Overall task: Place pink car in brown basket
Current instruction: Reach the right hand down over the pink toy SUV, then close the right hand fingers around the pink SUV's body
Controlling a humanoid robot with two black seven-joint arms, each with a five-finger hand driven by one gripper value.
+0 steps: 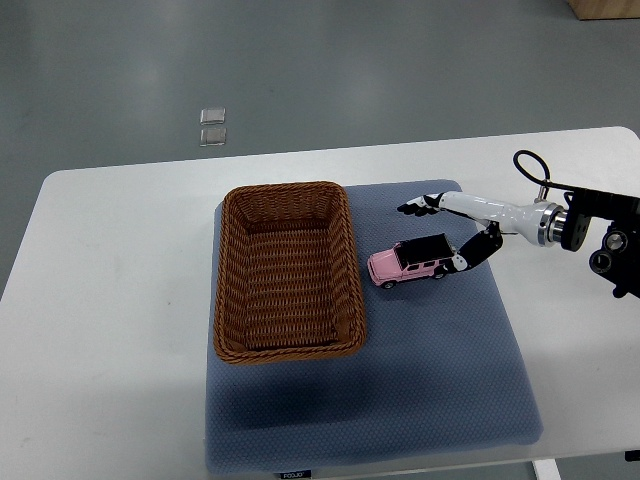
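Note:
A pink toy car [408, 264] with a black roof lies on the blue mat [440, 370], just right of the brown wicker basket [232, 290]. The basket is empty. My right hand [440, 232] comes in from the right edge and is open. Its fingers [418, 207] stretch out above the far side of the car, and its thumb [472, 252] sits at the car's right end. The hand holds nothing. The left arm is out of view.
The mat lies on a white table [110, 330]. Two small clear squares [212, 125] lie on the grey floor beyond the table. A wooden corner [605, 8] shows at the top right.

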